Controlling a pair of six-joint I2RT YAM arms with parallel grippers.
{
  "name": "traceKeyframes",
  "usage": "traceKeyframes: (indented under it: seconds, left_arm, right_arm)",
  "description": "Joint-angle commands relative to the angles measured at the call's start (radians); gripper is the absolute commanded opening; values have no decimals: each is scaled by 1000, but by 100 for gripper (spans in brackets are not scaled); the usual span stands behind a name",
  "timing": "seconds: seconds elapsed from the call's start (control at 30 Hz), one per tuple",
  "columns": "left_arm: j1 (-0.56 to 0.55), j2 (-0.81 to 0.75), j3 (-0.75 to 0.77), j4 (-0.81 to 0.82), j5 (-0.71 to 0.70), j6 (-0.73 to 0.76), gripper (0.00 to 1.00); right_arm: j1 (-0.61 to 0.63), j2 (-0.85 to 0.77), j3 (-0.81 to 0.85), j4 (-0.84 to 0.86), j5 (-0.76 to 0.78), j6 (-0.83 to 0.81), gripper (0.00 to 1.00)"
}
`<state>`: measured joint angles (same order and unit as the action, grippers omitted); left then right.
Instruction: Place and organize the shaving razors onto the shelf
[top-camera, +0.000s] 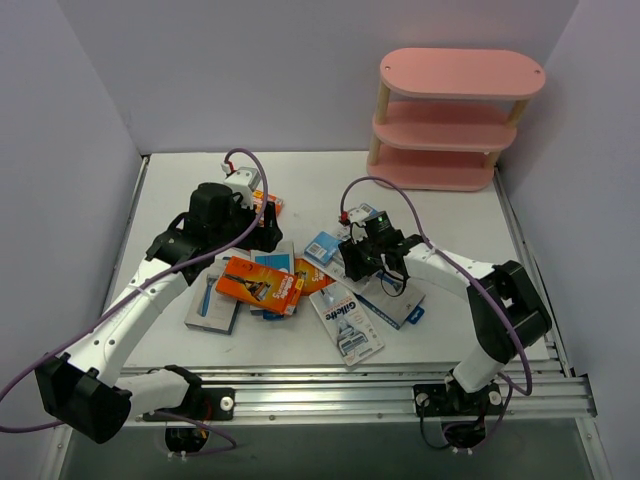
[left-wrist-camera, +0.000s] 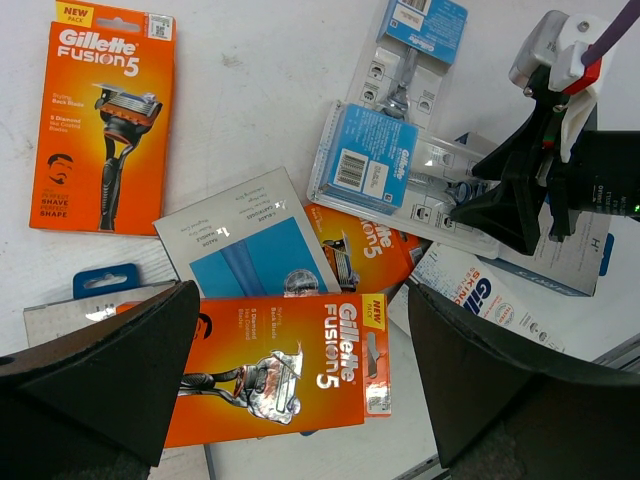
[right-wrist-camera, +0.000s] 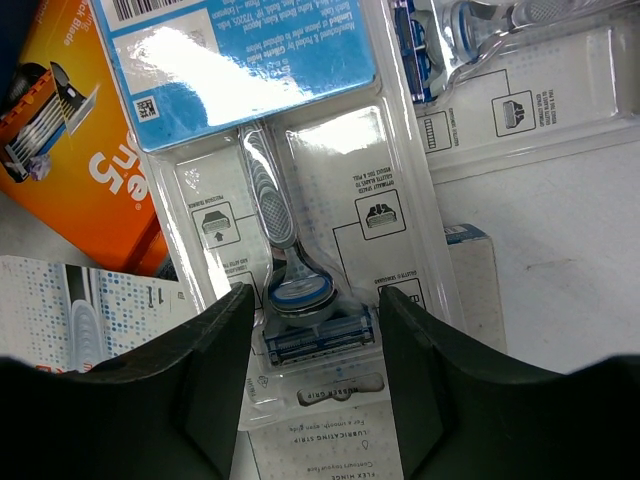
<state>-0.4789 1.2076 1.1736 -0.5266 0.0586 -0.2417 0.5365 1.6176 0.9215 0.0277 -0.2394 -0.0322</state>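
Observation:
The pink three-tier shelf (top-camera: 460, 120) stands at the far right with bare boards. The shaving razors lie in a loose pile mid-table. My left gripper (top-camera: 245, 240) (left-wrist-camera: 303, 300) hangs open and wide above an orange Fusion5 box (top-camera: 260, 283) (left-wrist-camera: 290, 365), not touching it. My right gripper (top-camera: 372, 268) (right-wrist-camera: 315, 300) is low over a white-blue blister card (right-wrist-camera: 300, 200). Its fingers stand close on either side of the razor-head bubble, and I cannot make out whether they touch it. A second orange box (top-camera: 268, 205) (left-wrist-camera: 105, 120) lies apart at the back.
A white Gillette box (top-camera: 347, 325) lies near the front, a blue-grey pack (top-camera: 213, 305) at the pile's left. Packs overlap under both grippers. Grey walls close in the left, back and right. A metal rail (top-camera: 400, 385) runs along the near edge.

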Motion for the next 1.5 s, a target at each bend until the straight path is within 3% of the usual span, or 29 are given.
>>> traceKeyframes:
  seconds: [0.0, 0.23, 0.6, 0.83, 1.17, 1.47]
  left_arm:
    - [-6, 1, 17, 19, 14, 12, 94]
    - [-6, 6, 18, 16, 12, 12, 94]
    - [-6, 12, 21, 10, 14, 13, 94]
    - [-6, 13, 21, 10, 15, 13, 94]
    - [-6, 18, 24, 5, 20, 12, 94]
    - [-6, 24, 27, 4, 27, 10, 94]
  right_arm:
    - [2, 21, 7, -83, 29, -6, 43]
    - [2, 22, 13, -84, 60, 32, 20]
    - [3, -62, -30, 0, 196, 351, 9]
    - [14, -73, -35, -15, 218, 367, 14]
    - [31, -101, -15, -91, 364, 485, 15]
    - [39, -148, -13, -57, 310, 466, 41]
